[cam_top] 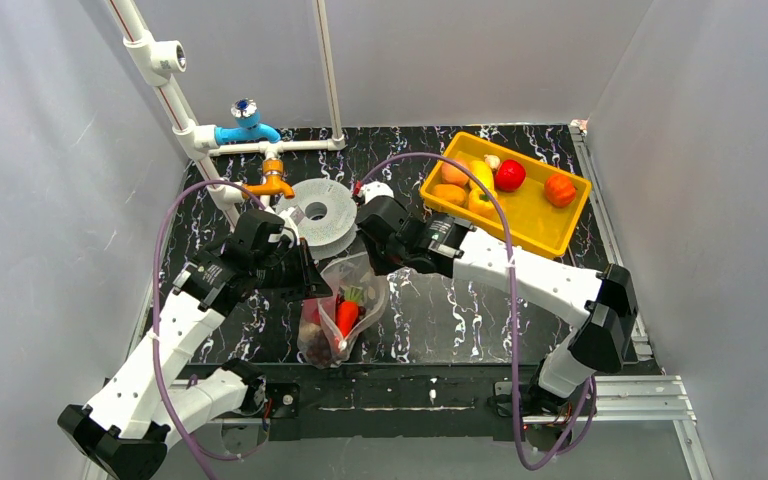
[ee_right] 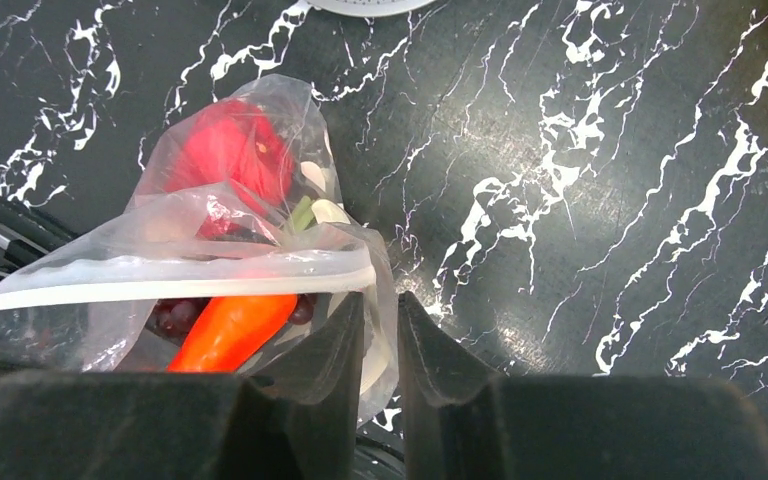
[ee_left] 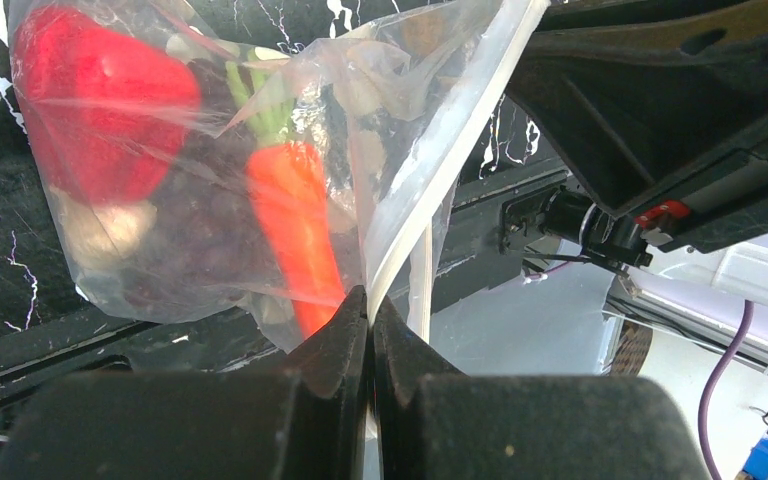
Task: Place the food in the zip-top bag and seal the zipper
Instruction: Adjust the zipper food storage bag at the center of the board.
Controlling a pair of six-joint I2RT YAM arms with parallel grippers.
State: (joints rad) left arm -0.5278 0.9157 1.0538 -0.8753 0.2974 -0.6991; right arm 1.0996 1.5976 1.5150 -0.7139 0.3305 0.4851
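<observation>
I count one clear bag (cam_top: 364, 276), and inside it one carrot (cam_top: 346, 318), one red pepper (ee_left: 100, 100) and one dark bunch of grapes (ee_left: 190, 240), besides pale bits I cannot make out. There is one yellow tray (cam_top: 532, 216), holding six pieces I can tell apart: two orange fruits (cam_top: 453, 172) (cam_top: 449, 193), two yellow peppers (cam_top: 481, 172) (cam_top: 480, 203), one red apple (cam_top: 509, 175) and one orange-red pepper (cam_top: 560, 188), plus a pale seventh too small to name. I also see one grey ring (cam_top: 332, 228), one blue tap (cam_top: 245, 128) and one orange valve (cam_top: 272, 183)
</observation>
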